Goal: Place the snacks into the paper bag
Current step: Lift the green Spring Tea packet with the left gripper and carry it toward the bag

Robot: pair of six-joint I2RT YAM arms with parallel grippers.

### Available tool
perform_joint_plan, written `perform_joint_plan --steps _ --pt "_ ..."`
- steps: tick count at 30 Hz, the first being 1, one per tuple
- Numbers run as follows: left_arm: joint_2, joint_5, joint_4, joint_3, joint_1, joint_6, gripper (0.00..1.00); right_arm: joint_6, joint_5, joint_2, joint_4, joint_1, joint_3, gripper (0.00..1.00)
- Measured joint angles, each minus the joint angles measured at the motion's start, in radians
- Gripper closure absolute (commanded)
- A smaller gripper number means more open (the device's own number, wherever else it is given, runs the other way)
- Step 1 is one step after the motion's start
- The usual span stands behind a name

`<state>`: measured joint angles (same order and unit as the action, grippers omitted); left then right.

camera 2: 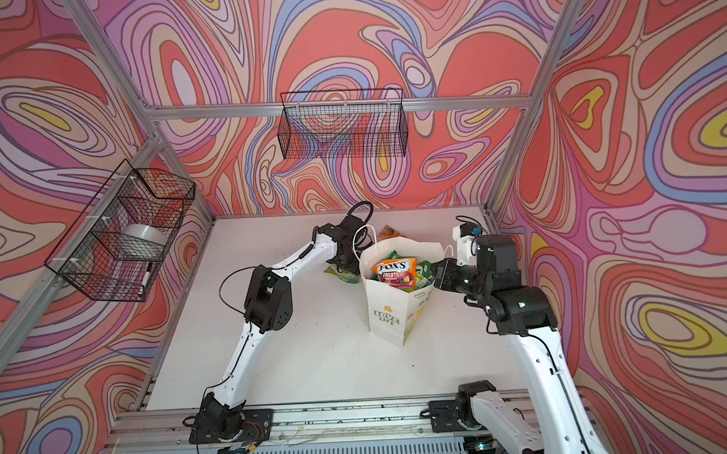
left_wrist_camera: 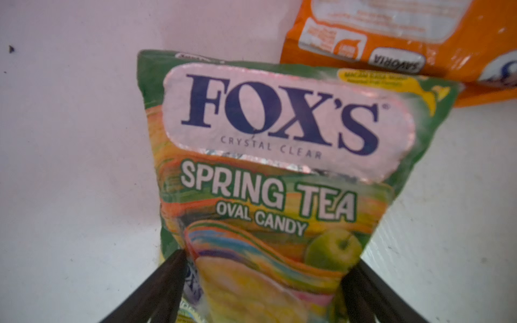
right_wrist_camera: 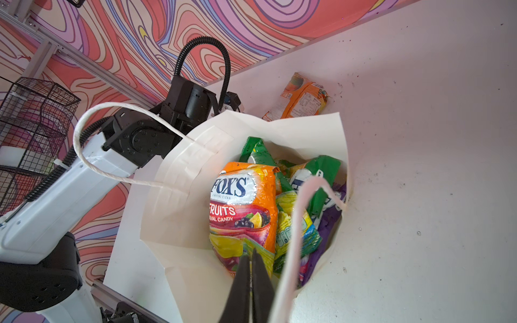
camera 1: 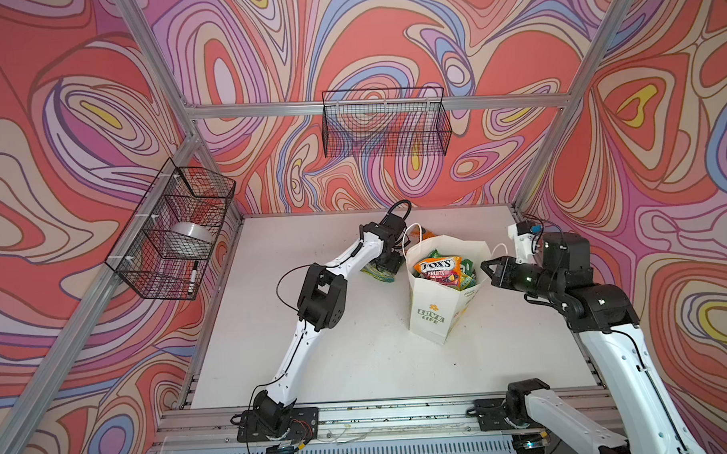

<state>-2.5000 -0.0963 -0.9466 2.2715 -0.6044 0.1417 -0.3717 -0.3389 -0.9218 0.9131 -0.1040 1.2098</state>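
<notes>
1. snacks (camera 1: 442, 271): most sit inside the paper bag (camera 1: 429, 317). the bag stands upright on the table (camera 1: 337, 362) with its mouth open. two more packets lie flat on the table outside it.
2. green spring tea packet (left_wrist_camera: 279, 179): flat on the table, face up, just left of the bag in both top views. its long axis is in line with the left gripper's reach, with the logo end farthest from the fingers.
3. left gripper (left_wrist_camera: 267, 260): fingers spread wide, one at each long edge of that packet's near end. whether they squeeze it cannot be told.
4. orange packet (right_wrist_camera: 302, 100): flat on the table behind the bag, printed back side up, just beside the green packet's logo-end corner. the bag partly hides it in both top views, and the direction of its long axis is unclear.
5. orange fruits packet (right_wrist_camera: 243, 212): topmost in the bag, face up and tilted. the logo end is uppermost and the long axis slopes down into the bag.
6. count in the bag's mouth: one orange, two green, one yellow-green and one purple wrapper can be told apart. overlap makes this count unsure.
7. right gripper (right_wrist_camera: 253, 257): fingers pressed together at the bag's right rim, above the fruits packet's lower end. whether paper is pinched between them cannot be told.
8. other counts: one bag, two cord handles (right_wrist_camera: 92, 156), two wire baskets (camera 1: 174, 230) on the walls, two arms.
</notes>
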Motion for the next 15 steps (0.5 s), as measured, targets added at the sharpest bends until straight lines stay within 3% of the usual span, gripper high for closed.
perform_joint_plan --steps 7,15 --pt "0.0 -0.006 -0.007 -0.001 0.0 0.024 0.57 0.0 0.0 0.0 0.0 0.0 0.0 1.0" --pt "0.023 -0.01 -0.002 -0.032 -0.003 0.07 0.79 0.0 0.001 0.002 0.0 0.0 0.0 1.0"
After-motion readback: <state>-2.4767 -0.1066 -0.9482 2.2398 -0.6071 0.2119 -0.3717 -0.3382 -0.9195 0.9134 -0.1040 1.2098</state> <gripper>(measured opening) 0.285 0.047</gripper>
